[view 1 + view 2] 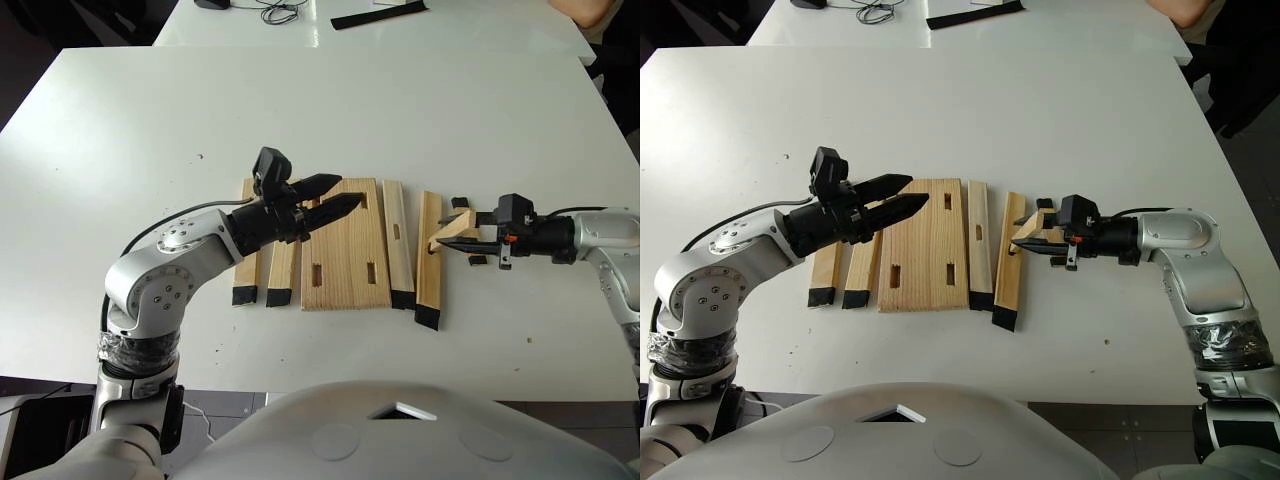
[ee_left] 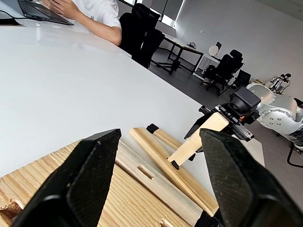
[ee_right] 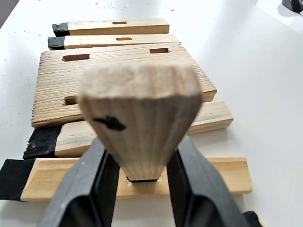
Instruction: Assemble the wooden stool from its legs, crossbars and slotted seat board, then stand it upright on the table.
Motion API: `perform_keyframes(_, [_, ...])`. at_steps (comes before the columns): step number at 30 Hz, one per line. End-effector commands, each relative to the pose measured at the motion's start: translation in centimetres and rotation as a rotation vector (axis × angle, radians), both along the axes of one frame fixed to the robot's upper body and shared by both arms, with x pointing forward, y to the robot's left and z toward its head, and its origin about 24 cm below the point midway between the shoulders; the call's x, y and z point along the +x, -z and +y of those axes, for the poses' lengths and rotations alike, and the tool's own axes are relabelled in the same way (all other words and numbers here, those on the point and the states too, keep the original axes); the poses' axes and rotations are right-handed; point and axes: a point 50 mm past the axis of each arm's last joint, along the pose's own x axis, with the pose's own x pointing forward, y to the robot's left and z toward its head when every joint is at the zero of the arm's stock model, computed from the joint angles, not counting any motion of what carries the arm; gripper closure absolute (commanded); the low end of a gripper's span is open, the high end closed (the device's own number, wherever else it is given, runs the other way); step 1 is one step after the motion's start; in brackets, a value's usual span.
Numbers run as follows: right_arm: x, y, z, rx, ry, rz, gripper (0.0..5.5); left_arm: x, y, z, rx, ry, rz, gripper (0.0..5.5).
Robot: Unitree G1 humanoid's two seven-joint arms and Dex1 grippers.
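The slotted seat board (image 1: 345, 245) lies flat mid-table. Two black-tipped legs (image 1: 265, 272) lie at its left and two more (image 1: 398, 240) at its right. My left gripper (image 1: 348, 188) hovers open over the board's far left corner, its fingers (image 2: 94, 175) wide apart. My right gripper (image 1: 450, 232) is shut on a short wooden crossbar (image 3: 139, 118), held tilted. The crossbar's lower end meets the slot of the rightmost leg (image 1: 430, 265). I cannot tell whether it is seated in the slot.
Another crossbar with black ends lies under the right gripper. A black strip (image 1: 378, 15) and cables rest on the far table. White tabletop stretches open all around the parts.
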Motion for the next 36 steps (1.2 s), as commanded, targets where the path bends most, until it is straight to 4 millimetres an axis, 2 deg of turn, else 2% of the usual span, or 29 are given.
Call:
perform_keyframes(1, [-0.7, 4.4, -0.4, -0.123, 0.028, 0.164, 4.2, 0.2, -0.3, -0.3, 0.002, 0.04, 0.008, 2.41])
perform_keyframes(6, [-1.0, 5.0, 0.6, -0.116, -0.012, 0.192, 4.2, 0.3, -0.2, -0.3, 0.004, 0.052, 0.016, 2.41])
perform_keyframes(13, [-0.4, 4.6, 0.5, -0.096, 0.036, 0.15, 4.2, 0.3, -0.1, -0.3, -0.004, 0.042, 0.021, 2.41])
perform_keyframes(14, [-0.2, 4.7, 0.4, -0.095, 0.064, 0.139, 3.82, 0.3, -0.1, -0.3, -0.005, 0.042, 0.022, 2.41])
perform_keyframes(16, [-0.6, 6.1, 0.1, -0.096, 0.12, 0.156, 3.54, 0.4, -0.1, -0.4, -0.004, 0.045, 0.023, 2.41])
perform_keyframes(20, [-3.1, 9.5, -0.3, -0.136, 0.178, 0.196, 2.99, 0.6, -0.1, -0.4, -0.003, 0.053, 0.028, 2.41])
perform_keyframes(22, [-3.3, 9.7, -0.5, -0.118, 0.222, 0.175, 2.76, 0.7, -0.1, -0.4, 0.0, 0.052, 0.029, 2.41])
perform_keyframes(24, [-2.9, 8.9, -0.8, -0.072, 0.276, 0.135, 2.5, 0.8, -0.1, -0.2, 0.001, 0.046, 0.028, 2.41])
perform_keyframes(28, [-2.4, 6.0, -1.5, 0.002, 0.313, 0.074, 2.5, 0.7, -0.1, -0.1, -0.004, 0.023, 0.023, 2.41])
perform_keyframes(32, [-2.6, 1.8, -0.6, 0.059, 0.268, 0.0, 2.5, 0.6, -0.1, 0.0, -0.012, -0.007, 0.012, 2.41])
perform_keyframes(36, [-2.6, -1.5, 0.1, 0.122, 0.277, -0.054, 2.5, 0.6, -0.2, 0.1, -0.016, -0.024, 0.005, 2.41])
